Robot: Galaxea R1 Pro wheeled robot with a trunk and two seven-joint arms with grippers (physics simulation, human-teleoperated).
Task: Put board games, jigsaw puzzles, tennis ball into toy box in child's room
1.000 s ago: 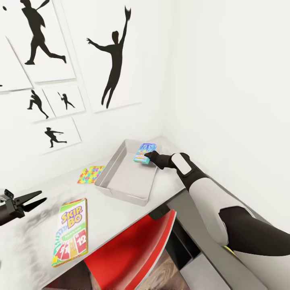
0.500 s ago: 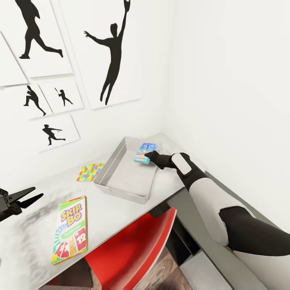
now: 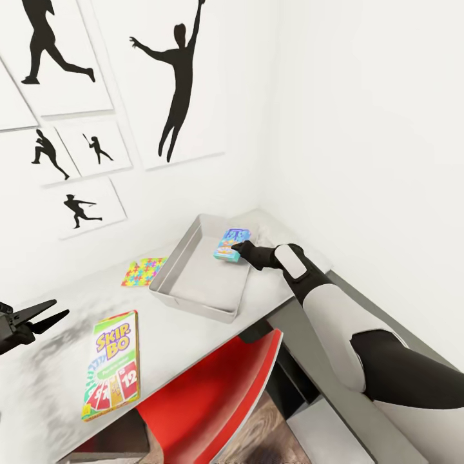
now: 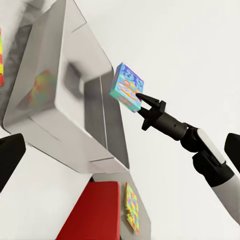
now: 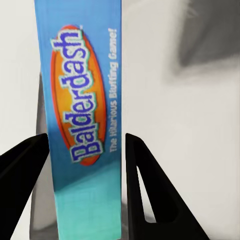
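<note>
Right pincer (image 3: 234,247) clamping Balderdash box (image 5: 85,125) over toy box (image 3: 193,283), title legible from wrist, left pincer (image 3: 45,316) spread.

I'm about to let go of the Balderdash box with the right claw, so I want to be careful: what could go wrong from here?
1. The right claw holds the Balderdash box by one edge above the toy box's far rim. Released there, it may catch the rim and tip onto the table rather than inside.
2. Only a narrow edge sits between the fingers, so the box could pivot or slip early.
3. The SKIP BO box lies near the table's front edge; the left claw could nudge it off.
</note>
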